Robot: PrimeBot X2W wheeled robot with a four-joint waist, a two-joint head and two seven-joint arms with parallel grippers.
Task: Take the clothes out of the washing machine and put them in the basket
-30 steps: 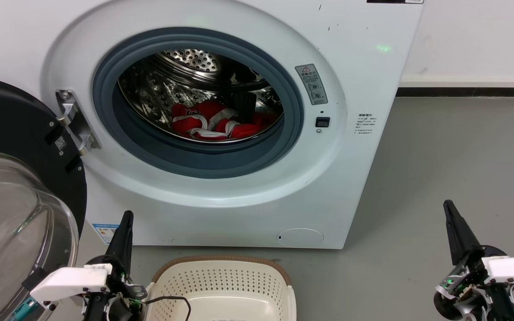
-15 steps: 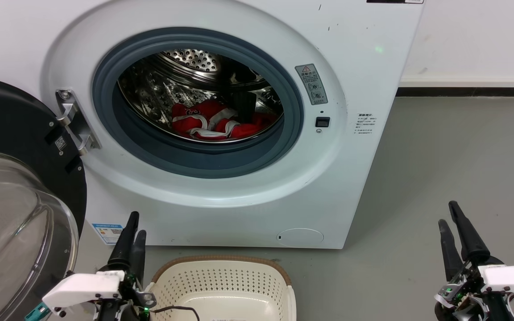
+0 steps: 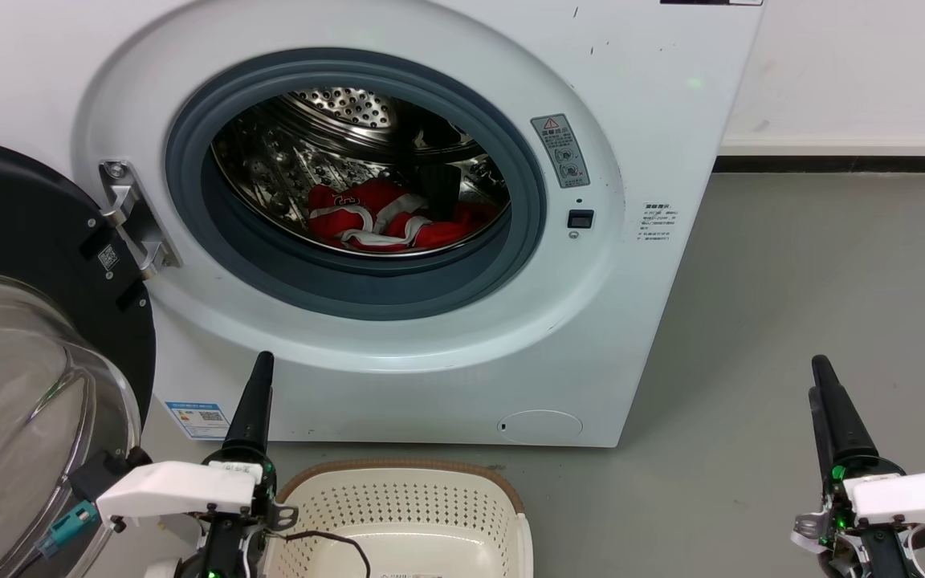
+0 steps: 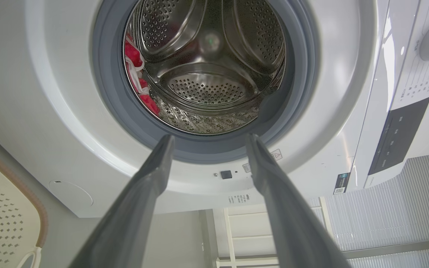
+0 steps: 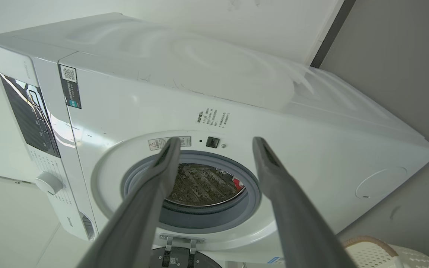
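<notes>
Red jerseys (image 3: 386, 221) are lying low in the drum (image 3: 270, 168); left gripper (image 4: 209, 138) and right gripper (image 5: 216, 143) are hovering open-fingered, empty; reaching in should clear the grey seal (image 3: 366, 293).

- Left gripper (image 3: 260, 363): two long dark fingers point up and forward, jaws parted, nothing between them; the white left wrist (image 3: 173, 490) sits just behind the jaws.
- Right gripper (image 3: 818, 376): same upright pose, jaws parted and empty, white right wrist (image 3: 912, 488) behind.
</notes>
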